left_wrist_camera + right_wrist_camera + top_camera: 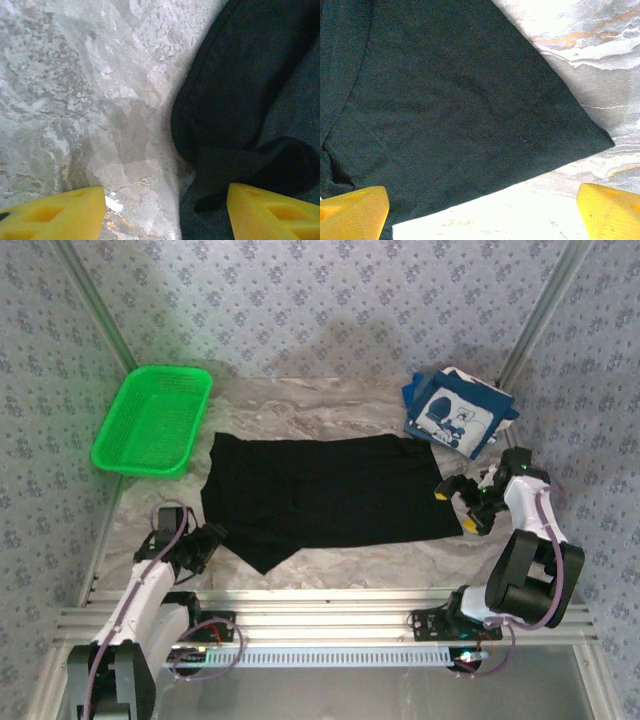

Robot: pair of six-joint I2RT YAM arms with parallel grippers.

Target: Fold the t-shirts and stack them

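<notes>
T-shirts apart: black t-shirt (320, 490) spread across centre of surface (360, 565), lower-left corner folded over; navy t-shirt (458, 412) lying upper right. Green basket (152, 420) upper left. Left gripper (205, 542) over black shirt's lower-left edge, jaws apart, holding nothing. Right gripper (455, 510) over its right edge, jaws wide, empty.

Black t-shirt (445, 100) cut off by view edges; navy t-shirt (458, 412) print detail illegible.

No word, label, brand or number can be read anywhere, and the white cartoon print on the navy blue t-shirt (455, 412) is a drawing too small to show any lettering.
</notes>
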